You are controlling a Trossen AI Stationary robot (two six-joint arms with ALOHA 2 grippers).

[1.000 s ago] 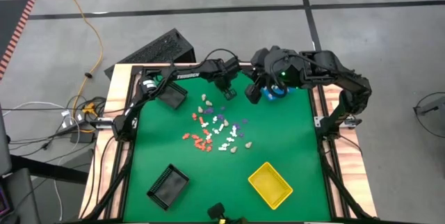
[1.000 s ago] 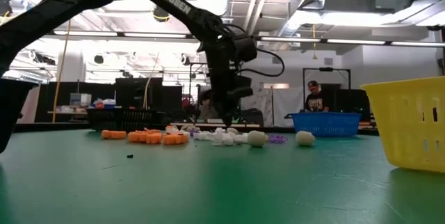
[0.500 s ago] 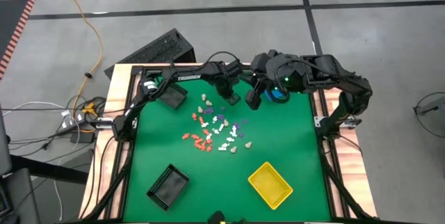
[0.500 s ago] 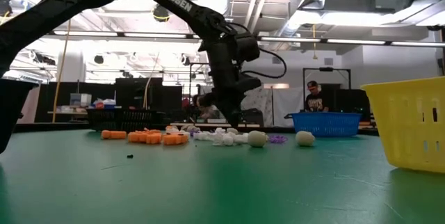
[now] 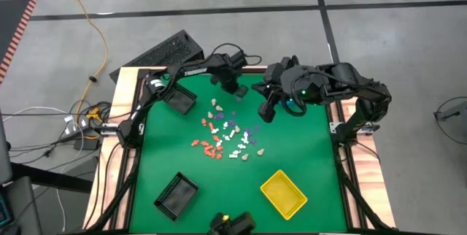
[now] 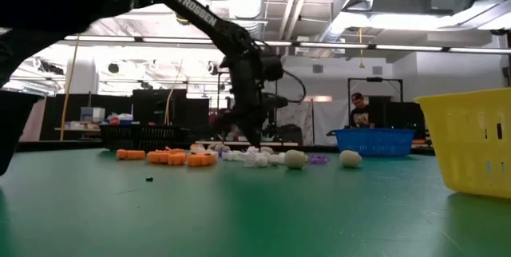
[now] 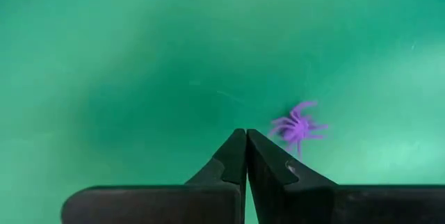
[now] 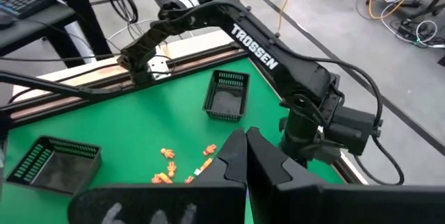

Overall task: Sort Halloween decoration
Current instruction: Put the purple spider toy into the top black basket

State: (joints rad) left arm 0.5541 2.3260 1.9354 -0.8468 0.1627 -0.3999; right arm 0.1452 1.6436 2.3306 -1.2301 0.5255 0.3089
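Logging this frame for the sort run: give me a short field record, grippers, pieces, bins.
left gripper: shut, empty, over bare green mat near the far edge
nearest piece: purple spider, on the mat beside the left gripper, not held
right gripper: shut, empty, raised above the table
decorations: loose cluster mid-table, unsorted
yellow bin: near right
black bins: near left and far left

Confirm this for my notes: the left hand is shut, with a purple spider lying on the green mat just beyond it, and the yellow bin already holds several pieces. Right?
Not quite. The high view shows the yellow bin holding nothing. The rest stands: the left hand is shut, and the purple spider lies on the green mat just beyond it.
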